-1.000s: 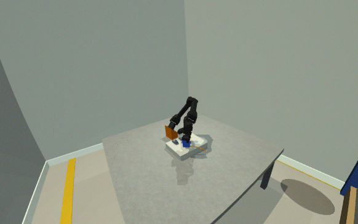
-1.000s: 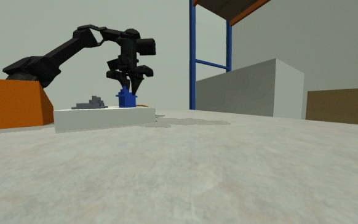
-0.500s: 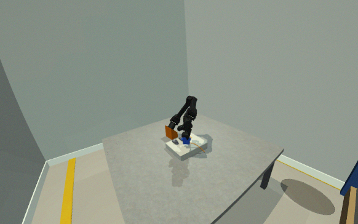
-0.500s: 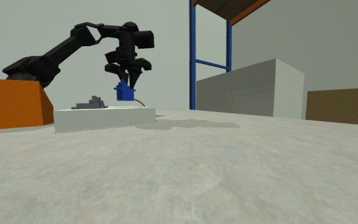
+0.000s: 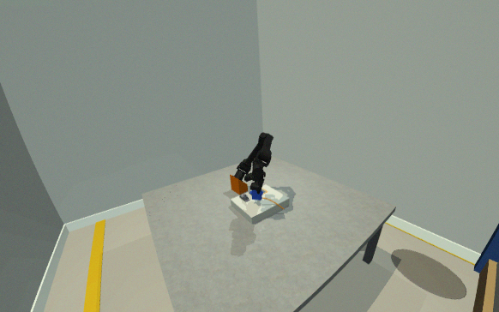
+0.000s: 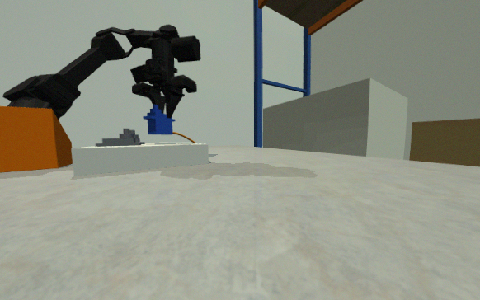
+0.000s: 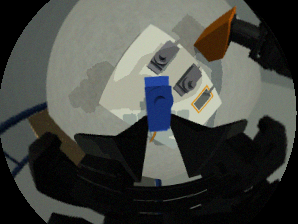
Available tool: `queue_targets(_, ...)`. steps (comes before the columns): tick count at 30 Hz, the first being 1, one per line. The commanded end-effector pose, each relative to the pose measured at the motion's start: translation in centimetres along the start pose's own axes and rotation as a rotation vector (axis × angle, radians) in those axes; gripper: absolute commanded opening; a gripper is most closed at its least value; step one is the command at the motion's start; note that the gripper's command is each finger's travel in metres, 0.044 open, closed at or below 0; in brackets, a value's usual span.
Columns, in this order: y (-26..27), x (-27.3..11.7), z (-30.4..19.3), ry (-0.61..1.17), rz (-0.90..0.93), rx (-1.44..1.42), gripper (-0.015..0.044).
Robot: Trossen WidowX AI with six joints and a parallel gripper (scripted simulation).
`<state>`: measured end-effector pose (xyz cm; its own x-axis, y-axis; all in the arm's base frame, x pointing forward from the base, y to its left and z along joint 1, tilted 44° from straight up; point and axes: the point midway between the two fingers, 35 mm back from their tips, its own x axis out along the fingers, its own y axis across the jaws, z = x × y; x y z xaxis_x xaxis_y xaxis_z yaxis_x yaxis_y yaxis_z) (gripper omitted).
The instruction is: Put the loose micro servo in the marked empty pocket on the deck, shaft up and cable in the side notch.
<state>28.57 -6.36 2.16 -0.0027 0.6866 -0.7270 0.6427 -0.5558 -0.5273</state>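
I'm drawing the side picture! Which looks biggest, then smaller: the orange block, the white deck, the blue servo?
1. White deck, though the orange block runs off the picture's edge, so unsure.
2. Orange block.
3. Blue servo, held by the gripper.

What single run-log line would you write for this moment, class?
phase: carry | gripper: shut on blue micro servo | servo: clear above white deck | orange cable: trailing to deck | marked pocket: empty
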Motion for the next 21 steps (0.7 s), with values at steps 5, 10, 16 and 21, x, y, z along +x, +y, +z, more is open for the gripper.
queue_targets(5, -1.9, -0.2, -1.5, 0.001, 0.009, -0.008, 0.0)
queue_targets(10, -4.1, -0.2, -3.5, 0.002, 0.007, -0.008, 0.0)
queue_targets(16, -6.9, -0.2, -6.0, 0.003, 0.006, -0.008, 0.0)
queue_targets(21, -7.5, -0.2, -6.6, 0.003, 0.005, -0.008, 0.0)
